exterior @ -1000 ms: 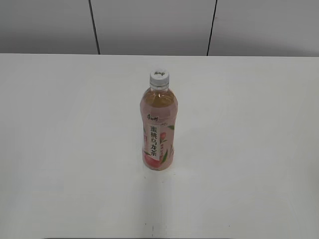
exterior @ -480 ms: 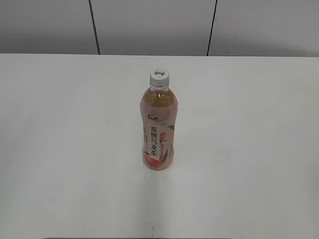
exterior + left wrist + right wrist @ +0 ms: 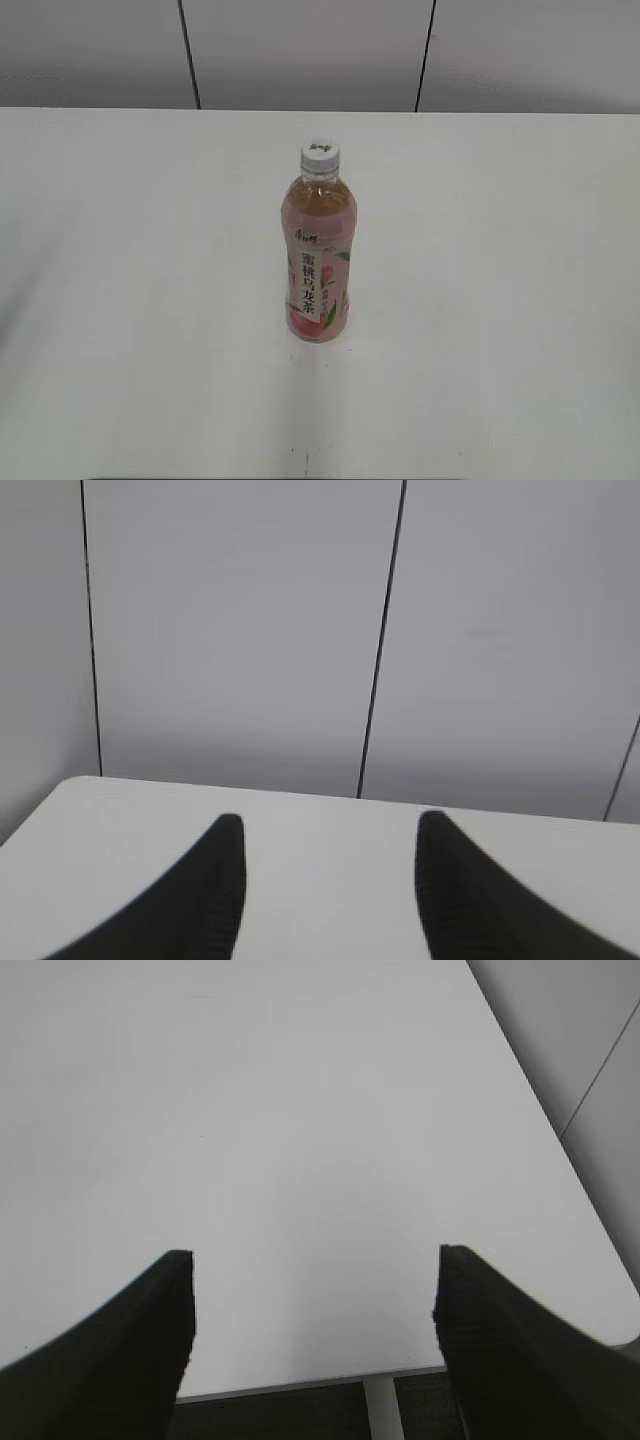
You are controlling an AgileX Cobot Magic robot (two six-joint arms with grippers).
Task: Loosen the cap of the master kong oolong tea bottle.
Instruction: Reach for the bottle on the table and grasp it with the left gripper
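Observation:
The master kong oolong tea bottle [image 3: 318, 258] stands upright near the middle of the white table [image 3: 130, 300] in the exterior view, with its pink peach label facing me. Its white cap [image 3: 320, 156] sits on top, with a small dark mark. Neither gripper shows in the exterior view. My left gripper [image 3: 328, 825] is open and empty, seen only in the left wrist view, facing the table's far edge. My right gripper [image 3: 315, 1255] is open and empty over the table's near edge. The bottle is out of both wrist views.
A grey panelled wall [image 3: 310, 50] with dark vertical seams runs behind the table. In the right wrist view the table's edge [image 3: 300, 1382] and a white leg [image 3: 382, 1410] show over a dark floor.

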